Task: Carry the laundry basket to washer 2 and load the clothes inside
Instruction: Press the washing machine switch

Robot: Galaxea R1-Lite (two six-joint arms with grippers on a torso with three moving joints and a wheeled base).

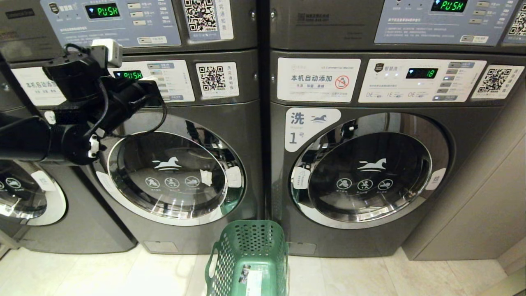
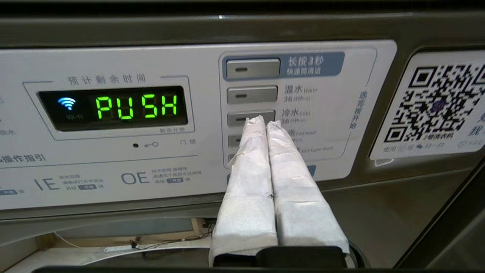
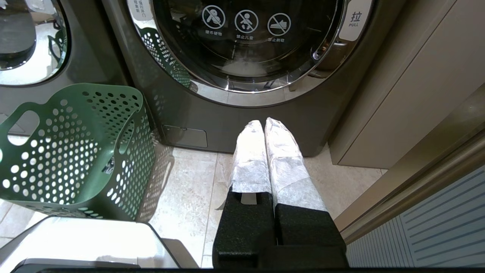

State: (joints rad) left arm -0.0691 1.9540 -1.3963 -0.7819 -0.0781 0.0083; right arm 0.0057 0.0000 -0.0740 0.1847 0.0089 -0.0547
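Left wrist view shows the left end effector (image 2: 263, 120), fingers pressed together and empty, at washer 2's (image 1: 172, 172) button panel (image 2: 295, 106), while the laundry basket (image 1: 250, 259) stands on the floor far below, nearer the parked, closed right end effector (image 3: 265, 123).

The head camera looks forward and slightly down at a row of washers from fairly near, taking in their control panels, round doors and a strip of floor (image 1: 123, 271) with the green basket (image 1: 250, 259) at the bottom edge. The left wrist camera sits close to one control panel (image 2: 113, 125), facing it squarely. The right wrist camera hangs low, facing down at the floor and washer 1 (image 3: 242, 106). It shares the basket and that washer's door with the head view.
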